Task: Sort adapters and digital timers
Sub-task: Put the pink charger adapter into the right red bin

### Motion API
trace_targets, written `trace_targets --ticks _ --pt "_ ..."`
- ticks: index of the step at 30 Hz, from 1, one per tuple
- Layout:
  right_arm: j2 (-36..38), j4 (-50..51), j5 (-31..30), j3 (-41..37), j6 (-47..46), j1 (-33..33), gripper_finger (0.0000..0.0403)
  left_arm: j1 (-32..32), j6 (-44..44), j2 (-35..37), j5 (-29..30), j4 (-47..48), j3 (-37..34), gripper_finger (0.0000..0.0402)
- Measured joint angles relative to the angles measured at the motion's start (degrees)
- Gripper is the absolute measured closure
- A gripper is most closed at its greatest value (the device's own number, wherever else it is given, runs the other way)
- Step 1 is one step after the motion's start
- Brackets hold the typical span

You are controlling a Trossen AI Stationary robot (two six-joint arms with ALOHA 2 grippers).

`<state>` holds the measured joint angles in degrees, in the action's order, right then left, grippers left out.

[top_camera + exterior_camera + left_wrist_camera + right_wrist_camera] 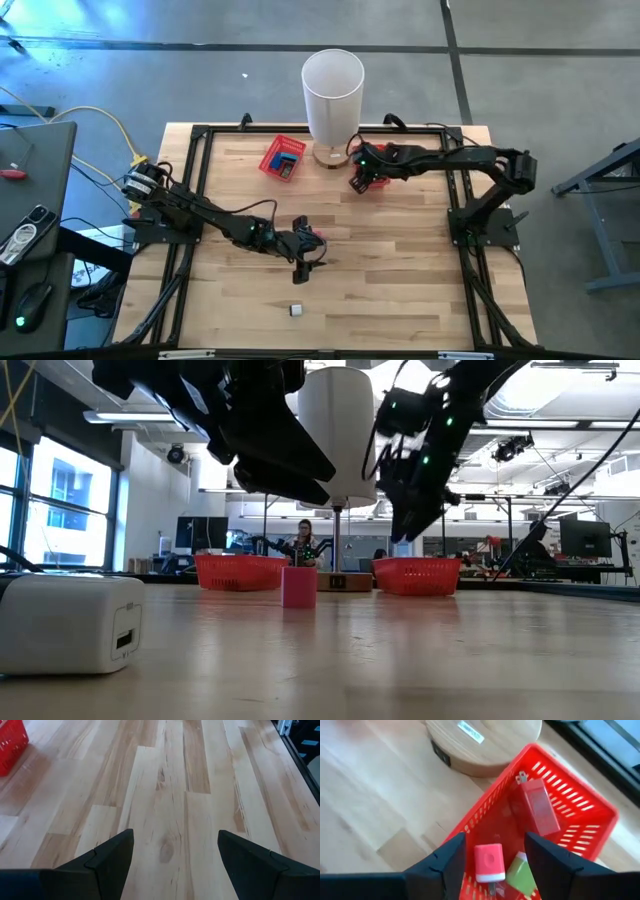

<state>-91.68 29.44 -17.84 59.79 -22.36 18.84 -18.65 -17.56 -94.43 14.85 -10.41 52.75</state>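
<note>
My right gripper (495,836) is open above the right red basket (580,815), touching nothing. In that basket lie a red adapter (539,807), a pink-red adapter (488,862) below the gap between my fingers, and a green one (520,872). My left gripper (175,835) is open above bare table near the middle (306,250). A small pink item (298,586) stands upright on the table just beside it (318,238). A white adapter (296,310) lies flat near the table's near edge (70,622). The left red basket (283,158) holds a blue item.
A tall white cylinder (333,90) on a round wooden base (485,745) stands at the far edge between the two baskets. A black frame (196,180) runs around the tabletop. Open wood lies right of the left gripper. People show in the room beyond the table.
</note>
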Motion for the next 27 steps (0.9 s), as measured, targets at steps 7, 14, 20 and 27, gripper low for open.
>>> trace_targets --ticks 7,14,20,27 --pt "6.20 2.32 5.05 0.00 -0.65 -4.73 0.0214 0.00 -0.08 0.00 -2.60 0.54 0.00 0.0120" --pt "9.32 5.17 11.29 -0.04 -3.83 -11.76 0.0214 -0.04 -0.87 0.00 -4.96 2.10 0.00 0.0120" --pt "9.51 9.11 14.50 -0.04 -7.35 -18.30 0.0214 -1.06 -2.30 -0.02 -5.07 3.10 0.00 0.0120" --pt "9.53 17.75 14.85 -0.04 -14.38 -24.74 0.0214 -1.81 -2.17 -0.02 -5.07 6.52 0.00 0.0120"
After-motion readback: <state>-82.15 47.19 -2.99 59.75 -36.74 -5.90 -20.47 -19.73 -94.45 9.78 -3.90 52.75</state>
